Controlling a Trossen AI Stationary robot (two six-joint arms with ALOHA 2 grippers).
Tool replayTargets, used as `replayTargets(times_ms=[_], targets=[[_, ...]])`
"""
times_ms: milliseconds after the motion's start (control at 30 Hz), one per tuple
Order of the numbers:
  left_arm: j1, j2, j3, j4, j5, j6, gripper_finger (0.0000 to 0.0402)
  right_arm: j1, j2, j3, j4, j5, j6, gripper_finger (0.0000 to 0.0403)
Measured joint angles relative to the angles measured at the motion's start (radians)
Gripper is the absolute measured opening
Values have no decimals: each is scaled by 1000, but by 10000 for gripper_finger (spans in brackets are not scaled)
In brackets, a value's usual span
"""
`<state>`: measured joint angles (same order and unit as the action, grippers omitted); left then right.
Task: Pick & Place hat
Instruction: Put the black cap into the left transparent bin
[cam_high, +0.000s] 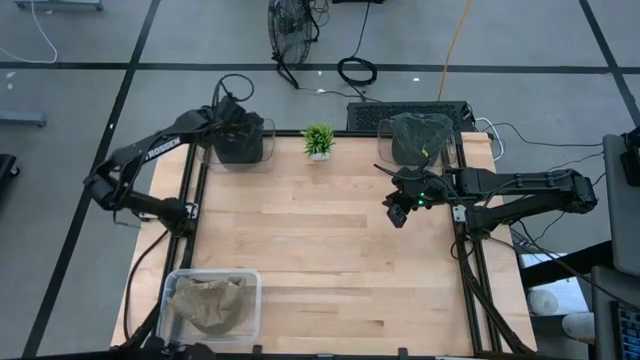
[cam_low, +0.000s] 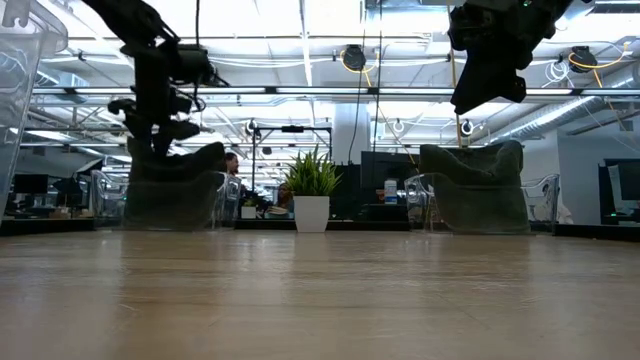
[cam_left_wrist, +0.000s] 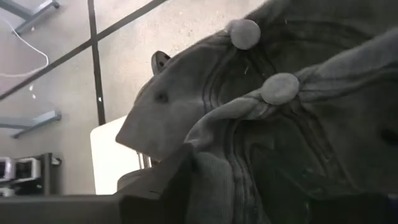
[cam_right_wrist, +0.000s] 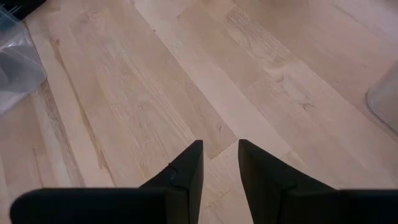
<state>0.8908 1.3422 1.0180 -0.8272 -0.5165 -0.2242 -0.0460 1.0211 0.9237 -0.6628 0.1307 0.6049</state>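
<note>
My left claw (cam_high: 238, 120) is reaching down into the clear plastic bin (cam_high: 262, 150) at the far left corner of the light wooden table (cam_high: 320, 260), its fingers part open at the top of the dark grey fabric hat (cam_left_wrist: 249, 124) lying there. My right claw (cam_right_wrist: 219, 163) is hovering above bare table, empty, fingers slightly parted, another hat-filled clear bin (cam_high: 385, 150) just behind it.

Overhead looks down; low view level; both share table (cam_high: 330, 240).
</note>
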Motion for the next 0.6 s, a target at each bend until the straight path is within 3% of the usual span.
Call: replayTargets(times_ms=[267, 600], targets=[[-1, 4, 0, 11, -2, 30, 175, 0, 0, 0, 0, -3, 22, 89], [-72, -233, 0, -3, 33, -60, 175, 0, 0, 0, 0, -4, 37, 89]])
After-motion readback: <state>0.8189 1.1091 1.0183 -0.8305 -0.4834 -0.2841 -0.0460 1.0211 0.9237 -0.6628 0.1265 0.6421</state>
